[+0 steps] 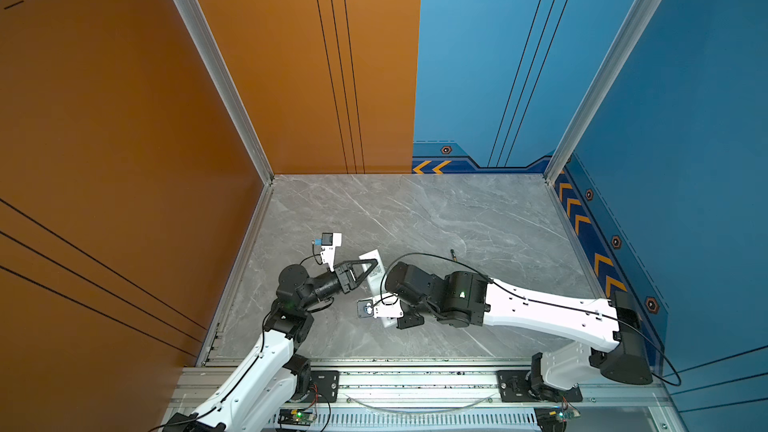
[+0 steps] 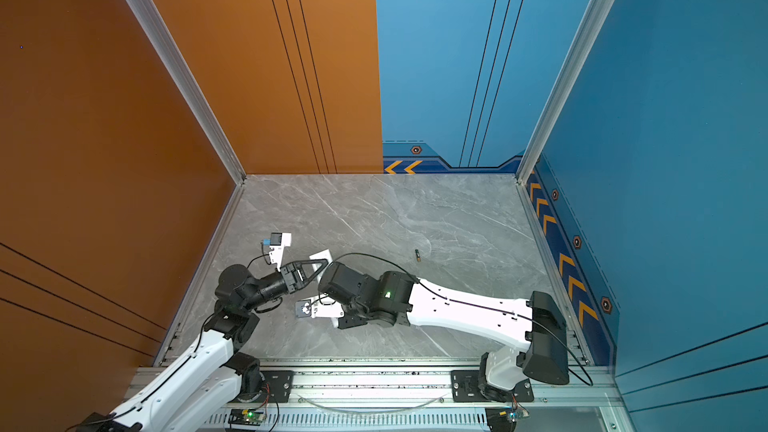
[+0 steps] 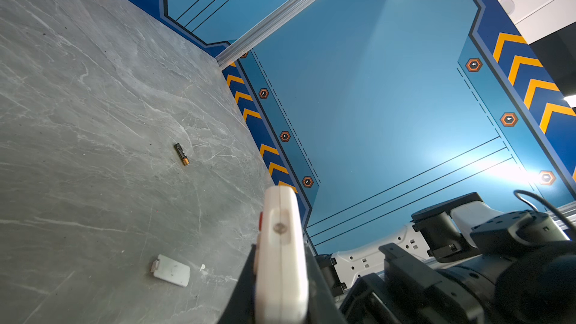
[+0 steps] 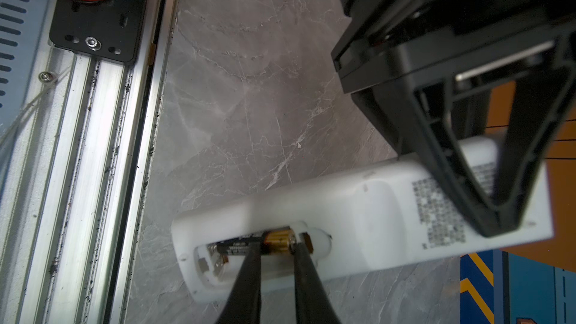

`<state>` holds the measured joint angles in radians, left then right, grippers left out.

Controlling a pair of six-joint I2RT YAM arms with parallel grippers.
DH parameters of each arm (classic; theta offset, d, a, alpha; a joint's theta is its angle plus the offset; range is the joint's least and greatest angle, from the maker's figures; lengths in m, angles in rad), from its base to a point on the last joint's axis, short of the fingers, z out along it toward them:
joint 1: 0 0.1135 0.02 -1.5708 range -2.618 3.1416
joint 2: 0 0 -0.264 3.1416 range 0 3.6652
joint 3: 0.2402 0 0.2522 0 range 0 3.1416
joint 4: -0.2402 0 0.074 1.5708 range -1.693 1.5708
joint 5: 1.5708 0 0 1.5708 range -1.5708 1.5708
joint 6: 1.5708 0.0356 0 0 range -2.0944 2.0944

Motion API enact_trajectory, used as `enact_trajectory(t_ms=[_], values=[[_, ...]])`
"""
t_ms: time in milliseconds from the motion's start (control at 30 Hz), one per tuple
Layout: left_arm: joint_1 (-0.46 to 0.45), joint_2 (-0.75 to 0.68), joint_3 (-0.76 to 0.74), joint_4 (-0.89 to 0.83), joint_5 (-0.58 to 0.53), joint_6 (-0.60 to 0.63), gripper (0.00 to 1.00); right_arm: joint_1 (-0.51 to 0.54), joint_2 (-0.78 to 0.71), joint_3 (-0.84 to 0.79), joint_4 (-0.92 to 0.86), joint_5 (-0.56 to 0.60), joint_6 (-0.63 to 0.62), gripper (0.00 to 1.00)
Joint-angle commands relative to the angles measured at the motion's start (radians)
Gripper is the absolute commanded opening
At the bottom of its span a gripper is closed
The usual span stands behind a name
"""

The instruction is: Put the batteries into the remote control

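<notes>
My left gripper (image 1: 374, 263) (image 3: 280, 246) is shut on the white remote control (image 1: 372, 280) (image 3: 282, 275), holding it by its long edges well above the table with the plain back up. In the right wrist view the remote control (image 4: 374, 213) shows an open battery bay at its near end. One battery (image 4: 277, 240) lies in the bay's far slot. My right gripper (image 4: 274, 244) stands narrowly open, its two fingertips resting on that battery's gold end. A second battery (image 1: 453, 254) (image 2: 417, 255) (image 3: 181, 154) lies loose on the table beyond the right arm.
A small white battery cover (image 3: 171, 270) lies flat on the grey marble table (image 1: 457, 209). The aluminium rail (image 4: 103, 151) runs along the table's front edge close to the remote. Orange and blue walls close in three sides.
</notes>
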<state>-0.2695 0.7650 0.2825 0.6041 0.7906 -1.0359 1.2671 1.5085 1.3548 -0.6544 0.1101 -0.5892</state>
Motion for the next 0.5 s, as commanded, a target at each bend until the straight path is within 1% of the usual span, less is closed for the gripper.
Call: enact_trajectory(t_ms=[0,467], values=[[-0.003,-0.015,0.027,0.043,0.026,-0.007,0.00,-0.005,0.029,0.017,-0.030,0.005,-0.014,0.16],[-0.001,-0.016,0.026,0.043,0.026,-0.004,0.00,-0.003,0.053,0.021,-0.037,0.022,-0.017,0.12]])
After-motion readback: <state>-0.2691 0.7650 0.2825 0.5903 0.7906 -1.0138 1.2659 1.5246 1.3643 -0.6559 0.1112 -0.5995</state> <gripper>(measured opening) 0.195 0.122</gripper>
